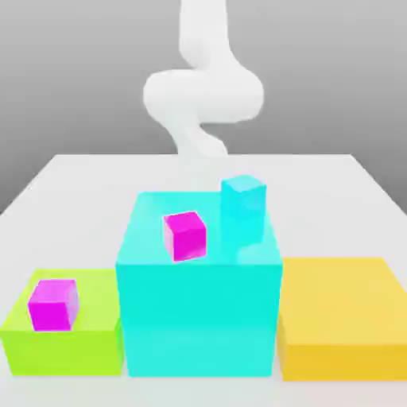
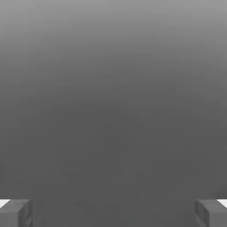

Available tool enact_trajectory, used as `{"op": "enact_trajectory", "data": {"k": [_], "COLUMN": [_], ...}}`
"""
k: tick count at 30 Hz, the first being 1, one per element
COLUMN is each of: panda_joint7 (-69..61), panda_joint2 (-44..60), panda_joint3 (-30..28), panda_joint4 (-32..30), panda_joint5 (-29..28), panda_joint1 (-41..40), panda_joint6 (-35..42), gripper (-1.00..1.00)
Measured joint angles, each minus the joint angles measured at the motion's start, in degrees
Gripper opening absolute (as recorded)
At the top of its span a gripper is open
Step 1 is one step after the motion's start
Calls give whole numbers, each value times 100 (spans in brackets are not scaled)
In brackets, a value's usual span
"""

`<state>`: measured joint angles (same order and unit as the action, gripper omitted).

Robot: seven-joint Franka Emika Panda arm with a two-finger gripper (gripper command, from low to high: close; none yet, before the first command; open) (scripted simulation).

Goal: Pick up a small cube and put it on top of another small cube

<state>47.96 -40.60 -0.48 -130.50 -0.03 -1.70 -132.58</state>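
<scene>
A small magenta cube point(image 1: 185, 235) sits on top of the large cyan block point(image 1: 199, 310), near its middle. A small cyan cube point(image 1: 243, 208) stands on the same block at its far corner, toward the exterior view's right. Another small magenta cube point(image 1: 53, 303) rests on the low green block point(image 1: 63, 342) at the exterior view's left. The white arm point(image 1: 203, 95) rises behind the blocks, bent over at the back of the table. In the hand view my gripper point(image 2: 113, 215) is open, its two grey fingertips point(image 2: 15, 213) far apart with nothing between them, facing plain grey.
A low yellow block point(image 1: 342, 318) lies to the exterior view's right of the cyan block. All three blocks stand in a row near the front of the pale table point(image 1: 95, 183), which stretches back to the arm.
</scene>
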Motion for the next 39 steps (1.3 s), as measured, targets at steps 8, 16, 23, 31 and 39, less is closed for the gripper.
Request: {"op": "enact_trajectory", "data": {"k": [8, 16, 23, 31, 39], "panda_joint7": [680, 1269, 1683, 2064, 2071], "panda_joint2": [1695, 3356, 4820, 6512, 7882], "panda_joint3": [-220, -546, -778, -1011, -897], "panda_joint4": [416, 823, 1179, 1593, 1922], "panda_joint5": [-1, 104, 350, 776, 1130], "panda_joint1": [-499, -908, -1365, -1822, -2147], "panda_joint6": [-257, -506, -724, -954, -1609], "gripper": [0, 0, 0, 0, -100]}}
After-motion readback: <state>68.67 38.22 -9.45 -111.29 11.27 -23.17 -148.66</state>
